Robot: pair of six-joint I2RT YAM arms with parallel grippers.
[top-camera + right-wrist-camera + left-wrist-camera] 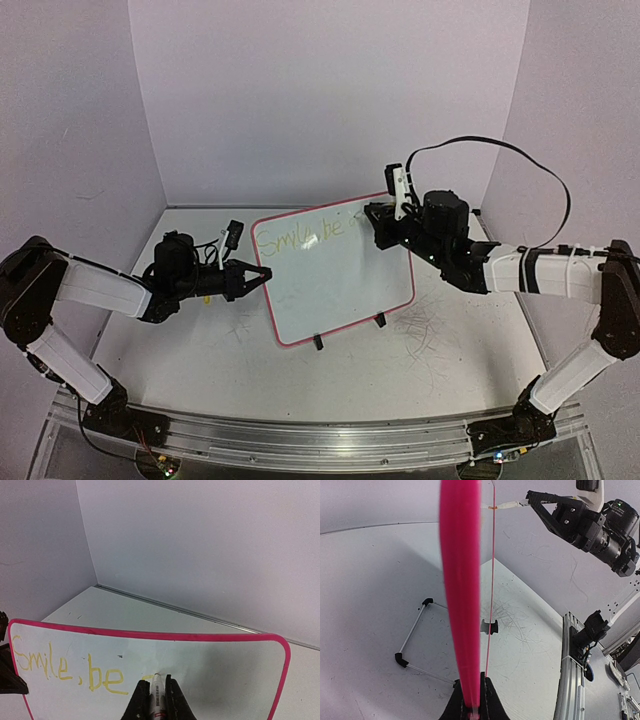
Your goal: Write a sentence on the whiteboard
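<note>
Whiteboard edge first: the left claw pinches its pink left rim, left of centre in the top view. The right claw, at the bottom middle of its wrist view, is clamped on a marker whose tip touches the board just right of "be". The sentence reads "Smile, be" in yellow along the board's upper left. The board stands tilted at mid-frame, with its two black feet on the table.
</note>
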